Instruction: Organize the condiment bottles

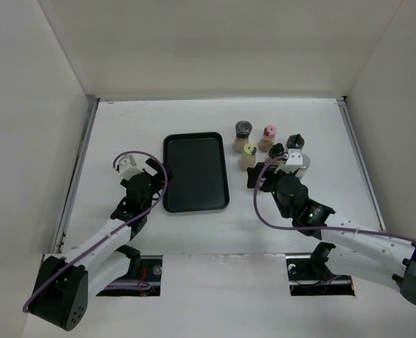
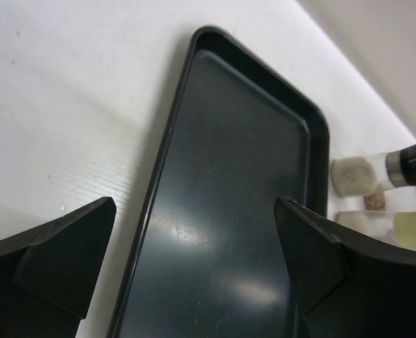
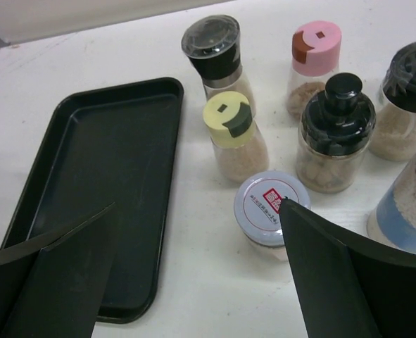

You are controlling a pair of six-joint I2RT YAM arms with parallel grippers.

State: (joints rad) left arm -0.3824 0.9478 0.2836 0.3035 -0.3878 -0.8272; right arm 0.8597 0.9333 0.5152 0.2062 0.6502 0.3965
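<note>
Several condiment bottles stand in a cluster right of the black tray (image 1: 195, 201). In the right wrist view I see a grey-capped grinder (image 3: 215, 53), a pink-capped bottle (image 3: 313, 56), a yellow-green-capped bottle (image 3: 232, 134), a black-capped jar (image 3: 334, 134), another dark-capped jar (image 3: 408, 98), a blue-labelled bottle (image 3: 405, 204) and a low white-lidded jar (image 3: 267, 201). My right gripper (image 3: 200, 274) is open and empty just in front of the cluster, its right finger overlapping the white-lidded jar. My left gripper (image 2: 193, 267) is open and empty over the tray's left rim (image 2: 162, 176).
The tray holds nothing. White walls enclose the table on the left, back and right. The bottles stand close together, with narrow gaps between them. The grinder (image 2: 376, 172) and yellow-green cap (image 2: 412, 229) show beyond the tray in the left wrist view.
</note>
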